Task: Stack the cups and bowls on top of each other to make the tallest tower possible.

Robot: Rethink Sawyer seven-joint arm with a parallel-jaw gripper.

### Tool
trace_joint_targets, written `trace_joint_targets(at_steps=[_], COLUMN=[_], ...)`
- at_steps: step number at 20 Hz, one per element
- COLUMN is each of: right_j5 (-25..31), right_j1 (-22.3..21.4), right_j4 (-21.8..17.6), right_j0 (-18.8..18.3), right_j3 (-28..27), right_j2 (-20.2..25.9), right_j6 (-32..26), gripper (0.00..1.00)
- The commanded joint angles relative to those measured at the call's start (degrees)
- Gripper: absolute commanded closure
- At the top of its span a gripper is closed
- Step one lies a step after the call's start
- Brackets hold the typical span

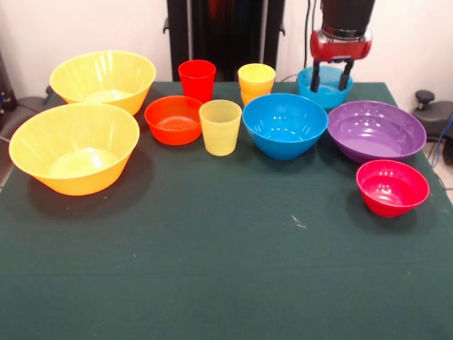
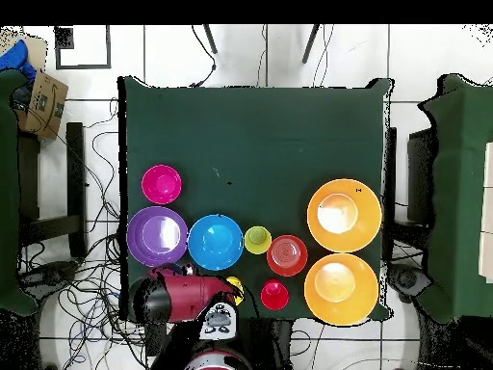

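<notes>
Gripper [image 1: 332,76], fingers spread, over the small light blue bowl [image 1: 320,94] at the green table's [image 1: 212,269] far right.

White tiled floor [image 2: 260,58] with loose cables [image 2: 91,173] surrounds the green table [image 1: 212,269].

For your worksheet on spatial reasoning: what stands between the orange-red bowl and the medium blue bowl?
The pale yellow cup stands between the orange-red bowl and the medium blue bowl, in both views.
</notes>
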Motion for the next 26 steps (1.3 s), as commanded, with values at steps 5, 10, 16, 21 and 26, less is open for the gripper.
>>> trace_joint_targets(at_steps=[5, 10, 16, 21, 26], right_j5=[4.35, 5.56, 9.32, 16.87, 17.93], right_j1=[0.33, 1.34, 2.34, 0.57, 2.35], right_j4=[3.01, 4.23, 5.63, 5.74, 5.13], right_j0=[-0.46, 0.25, 0.2, 0.08, -1.04], right_j3=[-7.33, -10.67, -15.12, -19.16, -21.97], right_j2=[2.46, 1.59, 0.64, -0.73, -0.85], right_j6=[9.67, 10.21, 9.31, 8.29, 7.73], gripper=[0.0, 0.0, 0.0, 0.0, 0.0])
